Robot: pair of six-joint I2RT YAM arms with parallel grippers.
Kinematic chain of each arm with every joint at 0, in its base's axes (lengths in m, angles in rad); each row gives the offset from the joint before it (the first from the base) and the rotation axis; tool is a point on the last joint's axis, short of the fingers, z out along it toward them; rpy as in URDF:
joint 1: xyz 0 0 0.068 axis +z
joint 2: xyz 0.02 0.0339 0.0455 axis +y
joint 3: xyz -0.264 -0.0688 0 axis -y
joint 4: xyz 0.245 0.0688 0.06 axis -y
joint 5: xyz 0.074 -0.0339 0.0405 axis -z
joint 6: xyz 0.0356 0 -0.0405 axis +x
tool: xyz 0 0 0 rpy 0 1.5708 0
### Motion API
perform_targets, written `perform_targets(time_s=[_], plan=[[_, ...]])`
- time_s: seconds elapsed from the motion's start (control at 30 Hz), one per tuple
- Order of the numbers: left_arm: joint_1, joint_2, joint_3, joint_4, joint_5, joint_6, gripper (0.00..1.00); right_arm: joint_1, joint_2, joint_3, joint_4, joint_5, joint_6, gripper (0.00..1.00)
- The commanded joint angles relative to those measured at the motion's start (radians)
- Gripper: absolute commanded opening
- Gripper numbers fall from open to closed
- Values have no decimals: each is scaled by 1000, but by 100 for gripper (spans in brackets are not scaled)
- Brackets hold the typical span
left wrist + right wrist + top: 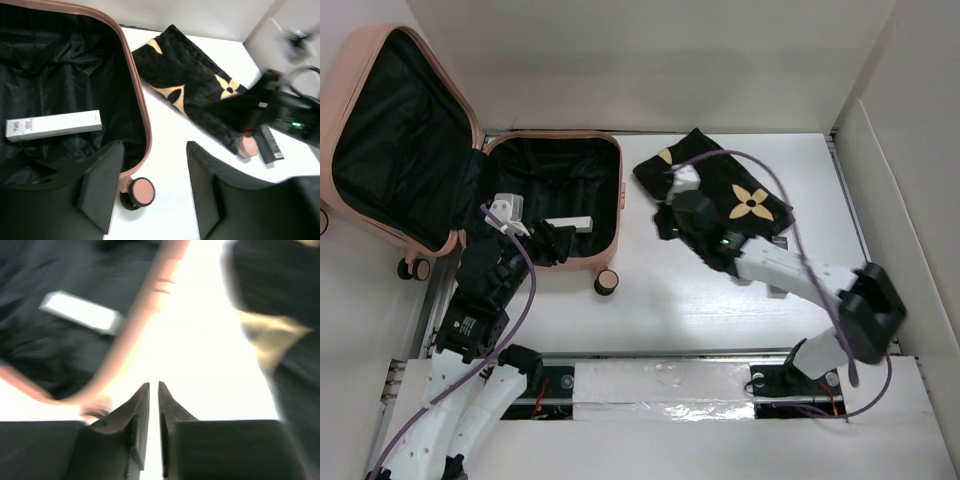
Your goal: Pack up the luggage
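Note:
The salmon-pink luggage lies open at the left, its lid leaning back and black lining showing. A white box lies in its base; it also shows in the left wrist view. My left gripper is open and empty at the luggage's front rim. My right gripper hovers over the table between the luggage and a black cloth with gold flowers, its fingers shut with a thin gap, empty.
A small pink-tipped item and a flat black object lie by the cloth's near edge under the right arm. White walls enclose the table at the back and right. The right wrist view is blurred.

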Motion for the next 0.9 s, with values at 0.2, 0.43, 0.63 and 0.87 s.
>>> perform_targets(time_s=[0.2,0.43,0.63,0.87], plan=[[-16,7,17,38,42,8,41,-162,-446,-583,-192,333,365,97],[-16,9,11,44,48,8,42,-238,-480,-617,-238,296,477,97],[-16,3,11,46,49,6,42,-337,-422,-571,-318,273,510,88],[-16,-14,12,40,39,6,42,-443,-326,-512,-290,138,360,96]])
